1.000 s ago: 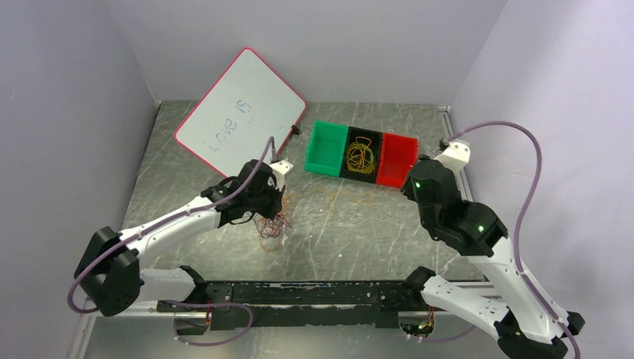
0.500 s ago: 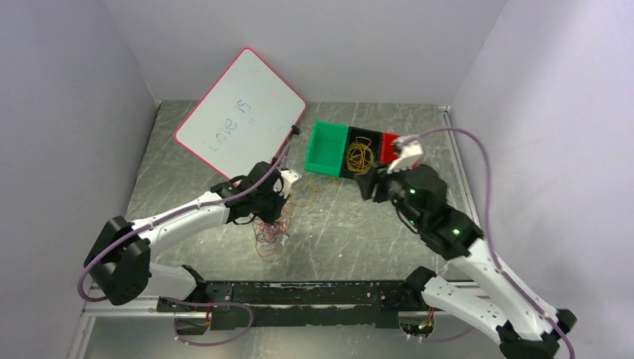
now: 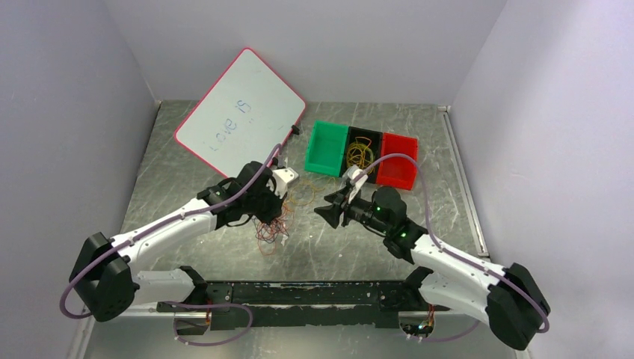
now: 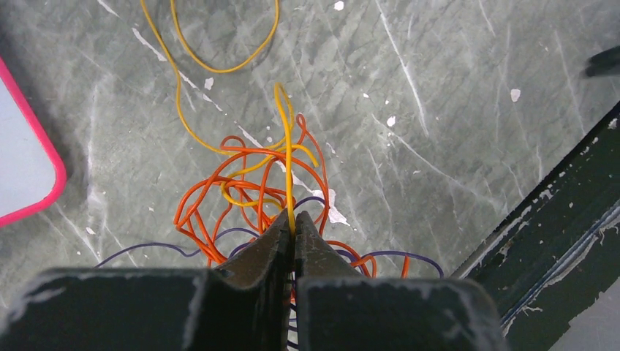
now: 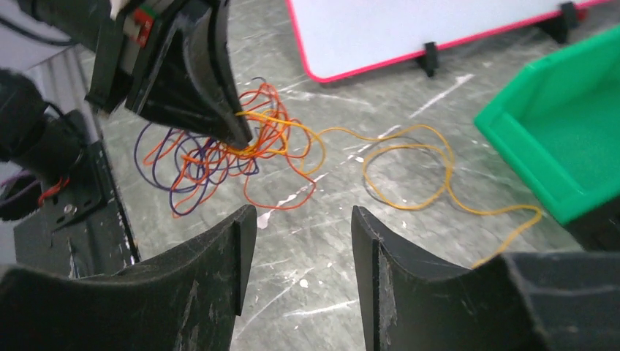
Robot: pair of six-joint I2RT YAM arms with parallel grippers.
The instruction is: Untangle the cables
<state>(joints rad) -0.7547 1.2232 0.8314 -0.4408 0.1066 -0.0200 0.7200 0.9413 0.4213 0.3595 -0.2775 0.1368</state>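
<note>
Nearest, well short of the green bin (image 3: 327, 147) and off to its left: left claw (image 4: 294, 219) pinched fully shut on a yellow strand of the cables (image 4: 248, 190), with orange, yellow and purple loops bunched beneath. Just short of the green bin: right claw (image 5: 303, 219), jaws about half apart, empty. Between bunch and bin, loose yellow loop (image 5: 409, 168) flat on the table (image 3: 448, 194). Touching the green bin's right side, black bin (image 3: 366, 133) with yellow coils (image 3: 359, 155), then red bin (image 3: 396, 161). Leftward and beyond, whiteboard (image 3: 239, 112).
</note>
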